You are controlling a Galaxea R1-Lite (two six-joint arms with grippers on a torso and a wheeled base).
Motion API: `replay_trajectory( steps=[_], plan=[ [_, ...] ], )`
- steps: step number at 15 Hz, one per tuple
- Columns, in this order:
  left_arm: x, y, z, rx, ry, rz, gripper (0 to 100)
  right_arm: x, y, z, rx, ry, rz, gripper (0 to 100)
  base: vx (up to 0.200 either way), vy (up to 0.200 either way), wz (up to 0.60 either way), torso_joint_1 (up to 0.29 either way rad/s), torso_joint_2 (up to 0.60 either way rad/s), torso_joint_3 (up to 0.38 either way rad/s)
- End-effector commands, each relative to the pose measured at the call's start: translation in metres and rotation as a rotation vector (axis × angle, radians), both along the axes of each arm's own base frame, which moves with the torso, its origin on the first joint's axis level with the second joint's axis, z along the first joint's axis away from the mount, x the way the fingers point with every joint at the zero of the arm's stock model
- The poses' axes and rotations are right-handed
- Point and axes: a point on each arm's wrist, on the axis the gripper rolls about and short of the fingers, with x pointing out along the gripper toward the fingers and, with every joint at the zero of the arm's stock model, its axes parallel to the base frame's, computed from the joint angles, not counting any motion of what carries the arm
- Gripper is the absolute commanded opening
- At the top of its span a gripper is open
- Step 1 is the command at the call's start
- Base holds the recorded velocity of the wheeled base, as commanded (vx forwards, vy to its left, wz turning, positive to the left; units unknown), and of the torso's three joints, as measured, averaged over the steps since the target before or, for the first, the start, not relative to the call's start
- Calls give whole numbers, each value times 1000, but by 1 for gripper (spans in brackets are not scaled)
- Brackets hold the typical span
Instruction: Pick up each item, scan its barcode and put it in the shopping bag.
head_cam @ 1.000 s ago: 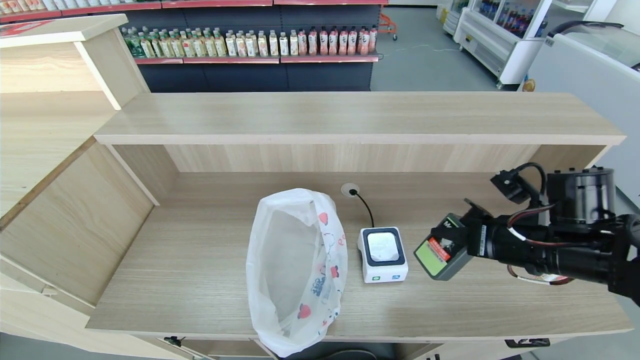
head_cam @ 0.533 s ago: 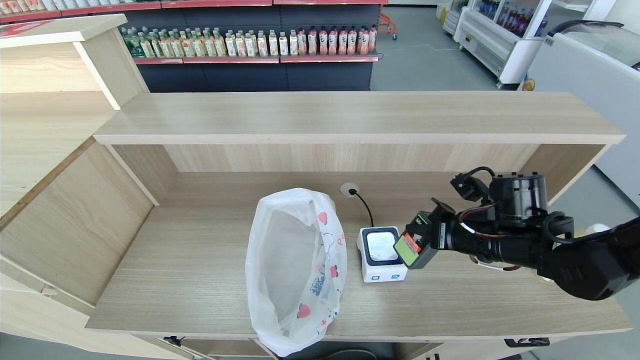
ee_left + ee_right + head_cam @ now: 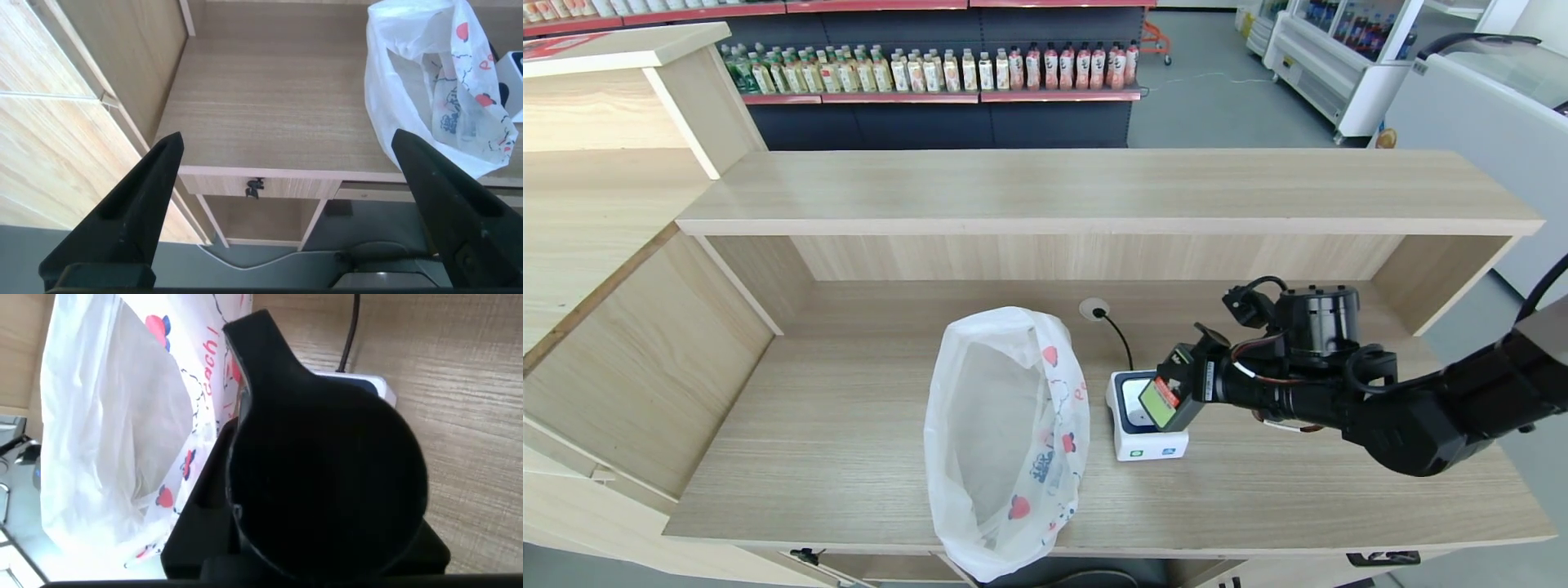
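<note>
Wooden counter (image 3: pixel 833 425) with a raised back ledge carries the work, with shelves of bottles (image 3: pixel 931 69) across the aisle behind. Near its middle, the small dark box (image 3: pixel 1162 400) with a green face and red label hangs tilted over the scanner (image 3: pixel 1150 447), covering the 3 o'clock side of the window. It is clamped in the right gripper (image 3: pixel 1180 384), whose arm comes in from 3 o'clock. Whether the barcode faces the window cannot be told. If it points up or away, the read will likely fail and the box would be bagged unscanned. Lowering further risks knocking the scanner, which appears to rest unfixed on its cable (image 3: pixel 1120 336) running toward 12 o'clock. The shopping bag (image 3: pixel 1005 425) stands just beside the scanner at its 9 o'clock, mouth open and unsupported. A low sweep toward it could catch the thin rim and collapse or topple the bag, so that the release misses the opening. The left gripper (image 3: pixel 286 204) is spread wide and empty near the counter's front edge, apart from the bag, so nothing steadies it.
</note>
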Motion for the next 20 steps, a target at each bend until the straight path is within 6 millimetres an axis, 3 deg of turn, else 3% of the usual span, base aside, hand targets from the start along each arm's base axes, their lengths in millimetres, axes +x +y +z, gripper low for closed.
replay_trajectory(
  steps=[1,7,13,16,17,20],
  plan=[
    [0,0,0,0,0,0,100,9,9,-11,3,4,14,0,0,0,0,0,0,0],
    [0,0,0,2,0,0,100,21,25,-23,8,-14,41,0,0,0,0,0,0,0],
    [0,0,0,2,0,0,100,22,26,-22,10,-20,39,0,0,0,0,0,0,0],
    [0,0,0,2,0,0,100,19,24,6,46,-113,38,0,0,0,0,0,0,0],
    [0,0,0,2,0,0,100,8,17,35,32,-203,30,0,0,0,0,0,0,0],
    [0,0,0,2,0,0,100,-32,-21,74,-266,-432,-26,0,0,0,0,0,0,0]
  ],
)
